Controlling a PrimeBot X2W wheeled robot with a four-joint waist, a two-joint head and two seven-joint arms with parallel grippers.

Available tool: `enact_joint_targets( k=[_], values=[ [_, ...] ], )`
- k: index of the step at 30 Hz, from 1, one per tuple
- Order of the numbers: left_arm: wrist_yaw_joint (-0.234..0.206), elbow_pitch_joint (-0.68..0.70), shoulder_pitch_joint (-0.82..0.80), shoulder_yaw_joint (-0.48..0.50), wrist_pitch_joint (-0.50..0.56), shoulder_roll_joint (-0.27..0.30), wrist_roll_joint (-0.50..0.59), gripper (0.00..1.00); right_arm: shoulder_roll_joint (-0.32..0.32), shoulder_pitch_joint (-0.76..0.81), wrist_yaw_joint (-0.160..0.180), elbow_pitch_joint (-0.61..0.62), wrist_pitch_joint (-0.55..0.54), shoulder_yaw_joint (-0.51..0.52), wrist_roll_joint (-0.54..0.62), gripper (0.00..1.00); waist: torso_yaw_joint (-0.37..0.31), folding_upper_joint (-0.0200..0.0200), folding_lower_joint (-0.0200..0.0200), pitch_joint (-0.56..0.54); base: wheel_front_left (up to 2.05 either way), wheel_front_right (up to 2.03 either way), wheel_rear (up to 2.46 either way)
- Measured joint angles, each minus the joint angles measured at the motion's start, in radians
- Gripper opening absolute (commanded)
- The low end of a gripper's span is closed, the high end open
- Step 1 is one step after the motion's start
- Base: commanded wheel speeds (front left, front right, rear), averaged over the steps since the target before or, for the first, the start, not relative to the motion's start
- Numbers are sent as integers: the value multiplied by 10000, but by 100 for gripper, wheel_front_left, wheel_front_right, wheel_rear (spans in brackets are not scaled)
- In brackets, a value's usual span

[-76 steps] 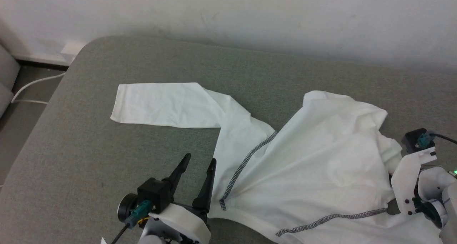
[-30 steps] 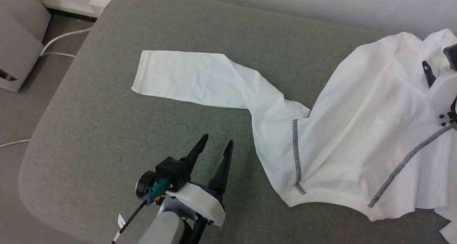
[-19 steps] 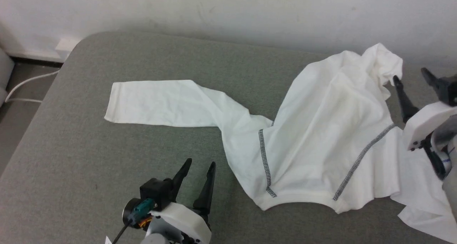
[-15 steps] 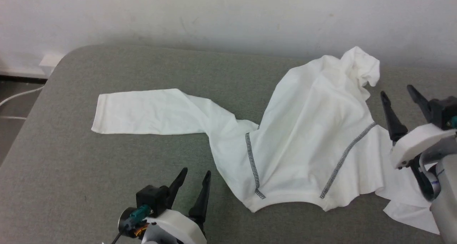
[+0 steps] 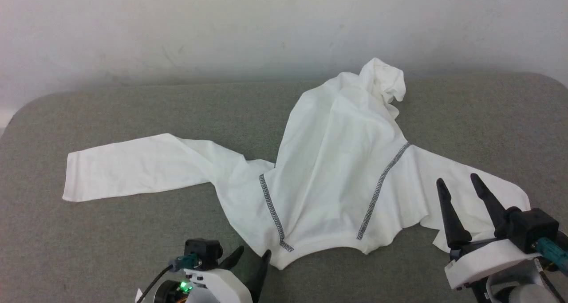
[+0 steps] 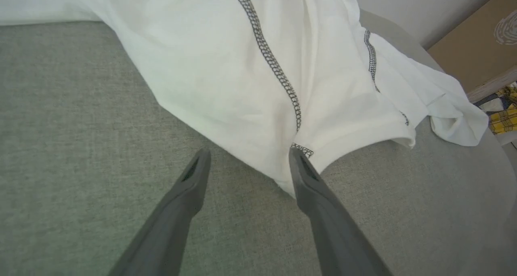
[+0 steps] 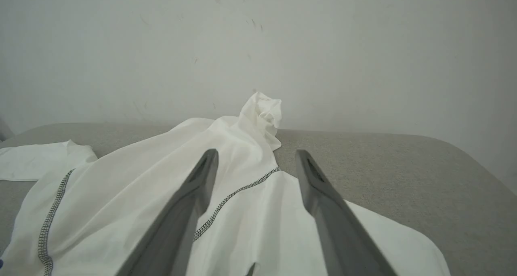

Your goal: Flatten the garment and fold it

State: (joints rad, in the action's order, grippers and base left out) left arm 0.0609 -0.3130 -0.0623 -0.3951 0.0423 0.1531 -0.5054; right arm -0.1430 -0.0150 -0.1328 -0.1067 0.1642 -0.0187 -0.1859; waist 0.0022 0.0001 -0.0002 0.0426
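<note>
**1 garment [image 5: 333,161] sprawled on 1 grey cushion [image 5: 133,249]**

Its 2 dark seams [image 5: 271,207] run from the near hem [image 5: 324,249] toward 12 o'clock, where the cloth bunches into 1 peak [image 5: 382,79] by the wall [image 5: 222,28]. 1 sleeve [image 5: 133,170] stretches to 9 o'clock, the other to 4 o'clock. At 7 o'clock the left gripper [image 5: 254,255], fingers parted, holds nothing, just beside the hem. At 4 o'clock the right gripper [image 5: 457,181] hangs over that sleeve, equally spread and empty.

No legible text or labels.

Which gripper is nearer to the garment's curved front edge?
Left. The left gripper sits beside that curved edge of the garment; the right gripper is farther right, over a sleeve.
</note>
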Motion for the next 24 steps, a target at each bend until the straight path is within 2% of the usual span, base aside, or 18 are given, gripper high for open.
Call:
enact_joint_targets(
  k=[3, 7, 14, 15, 16, 24],
  values=[
    [-8, -115, -13, -84, 681, 94, -58, 100, 196, 274, 0, 520, -251, 104, 261, 100, -196, 0, 1, 111, 0, 0, 0],
    [-13, -119, -127, -59, 943, 67, -322, 100, 314, 358, 0, 874, -431, 182, 374, 100, -391, 0, 2, 335, 0, 0, 0],
    [-13, -219, -471, 59, 541, -71, -449, 100, 201, 436, 0, 934, -928, -77, 717, 100, -611, 0, 2, 748, 0, 0, 0],
    [-13, -257, -518, 59, 537, -65, -449, 46, 65, 457, 0, 886, -1028, -236, 790, 100, -629, 0, 3, 796, 0, 0, 0],
    [-12, -267, -546, 75, 497, -69, -468, 0, -59, 485, 0, 834, -1129, -385, 792, 100, -642, 0, 3, 835, 0, 0, 0],
    [79, -153, -625, 35, -98, 17, -416, 0, -1611, 641, 0, 769, -2121, -2359, 410, 100, -430, 0, 2, 755, 0, 0, 0]
  ],
)
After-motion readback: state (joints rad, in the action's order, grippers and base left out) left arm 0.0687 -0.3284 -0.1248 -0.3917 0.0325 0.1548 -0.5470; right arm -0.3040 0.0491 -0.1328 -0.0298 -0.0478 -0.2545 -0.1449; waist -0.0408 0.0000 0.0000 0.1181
